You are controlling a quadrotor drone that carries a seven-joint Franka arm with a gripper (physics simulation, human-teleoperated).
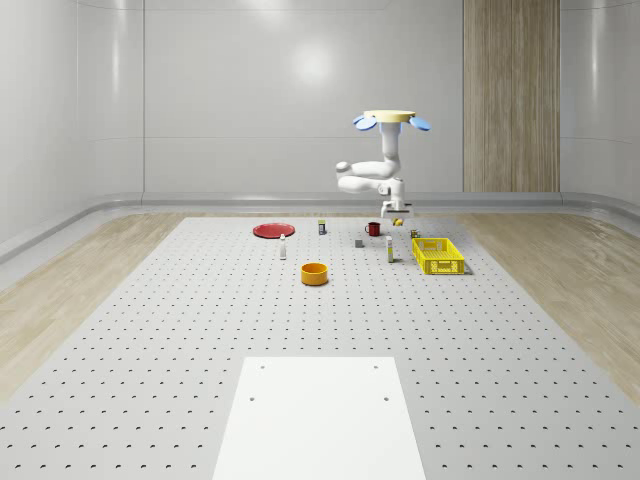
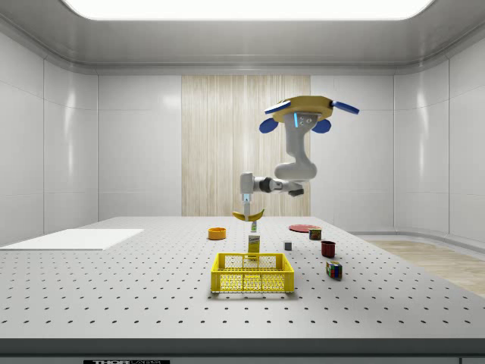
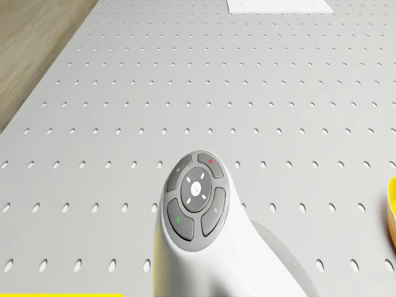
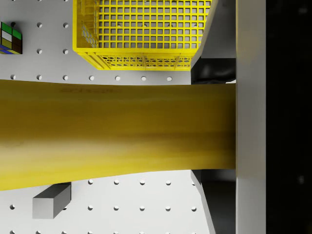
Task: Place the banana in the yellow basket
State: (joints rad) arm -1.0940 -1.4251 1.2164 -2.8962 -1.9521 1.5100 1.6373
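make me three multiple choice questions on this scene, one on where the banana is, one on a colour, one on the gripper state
1. Where is the banana?
A. lying in the yellow basket
B. in the air, held above the table
C. on the red plate

2. What colour is the bowl?
A. orange
B. blue
C. green

3. What state is the gripper in?
A. open and empty
B. shut on the mug
C. shut on the banana

Answers:
1 B, the side view shows the banana hanging clear of the table under the hovering drone, not yet inside the yellow basket.
2 A, it is orange in the whole-scene view.
3 C, the wrist view shows the banana clamped against a finger.
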